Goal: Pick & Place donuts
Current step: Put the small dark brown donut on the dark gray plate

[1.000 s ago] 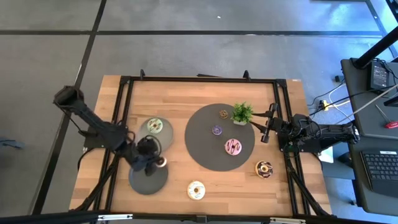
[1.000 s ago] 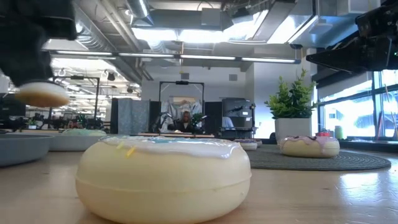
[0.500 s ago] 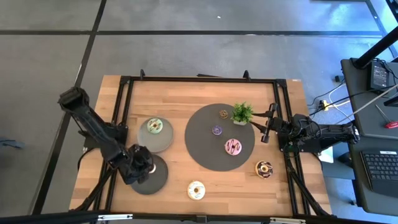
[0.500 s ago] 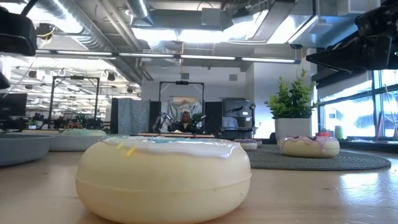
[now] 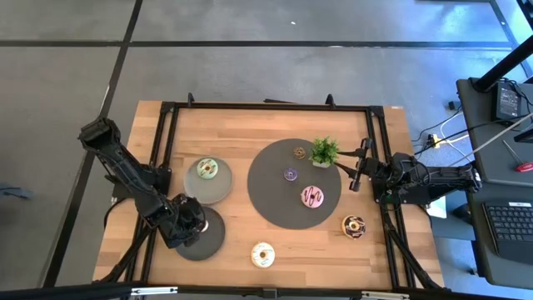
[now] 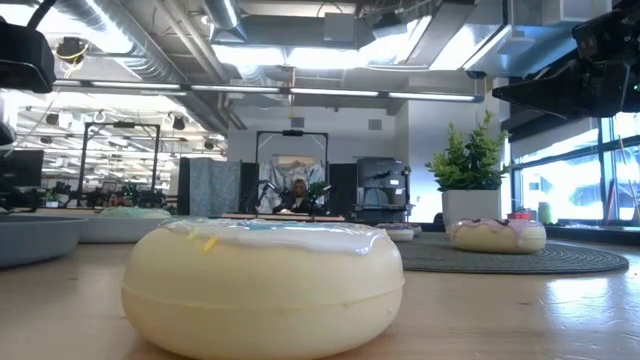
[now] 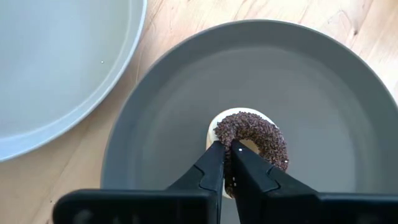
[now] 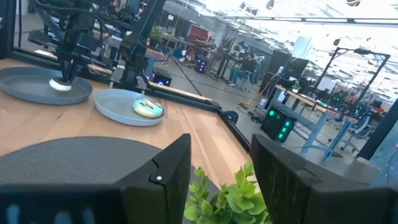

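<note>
Left gripper (image 7: 227,163) low over the near-left grey plate (image 7: 323,87), fingers pinched narrow on the rim of the chocolate-sprinkled donut (image 7: 252,134), which sits on the plate floor directly under them; release is straight up; right gripper (image 5: 356,177), fingers wide, waits far right by the potted plant (image 5: 324,151).

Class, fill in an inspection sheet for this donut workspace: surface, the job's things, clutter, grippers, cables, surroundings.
Surface: wooden table, black frame.
Job's things: chocolate-sprinkled donut in small grey plate; pale-green donut on second plate; pink donut on dark mat; cream donut on wood.
Clutter: potted plant.
Grippers: left gripper shut on the sprinkled donut; right gripper open at the table's right edge.
Cables: at right, off-table.
Surroundings: office.
</note>
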Action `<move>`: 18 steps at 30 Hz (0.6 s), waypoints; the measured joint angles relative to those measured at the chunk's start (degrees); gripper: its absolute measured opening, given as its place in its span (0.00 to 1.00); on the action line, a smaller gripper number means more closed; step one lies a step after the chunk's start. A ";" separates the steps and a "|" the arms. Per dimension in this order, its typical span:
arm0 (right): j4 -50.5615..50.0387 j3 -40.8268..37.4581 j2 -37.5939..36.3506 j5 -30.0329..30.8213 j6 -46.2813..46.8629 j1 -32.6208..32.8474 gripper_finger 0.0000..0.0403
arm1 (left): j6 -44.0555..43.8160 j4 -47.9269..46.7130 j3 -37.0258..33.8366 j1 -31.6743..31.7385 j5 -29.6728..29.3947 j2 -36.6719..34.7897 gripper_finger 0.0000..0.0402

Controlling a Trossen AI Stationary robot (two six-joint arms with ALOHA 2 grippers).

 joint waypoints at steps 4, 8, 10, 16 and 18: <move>0.00 0.02 0.00 0.02 -0.70 0.00 0.42 | -0.89 0.04 0.00 0.00 0.04 0.00 0.08; 0.00 0.00 0.00 0.02 -0.78 0.00 0.42 | -0.08 0.02 0.00 0.00 0.07 -0.02 0.12; 0.00 0.00 0.01 0.02 -0.82 0.01 0.42 | -0.01 0.02 0.00 0.00 0.07 -0.02 0.15; 0.00 0.00 0.00 0.02 -0.89 0.00 0.42 | 0.09 -0.35 0.00 0.00 2.25 -0.04 0.22; 0.00 0.01 0.02 0.02 -0.89 0.02 0.42 | 0.07 -0.37 0.00 0.00 3.67 -0.04 0.24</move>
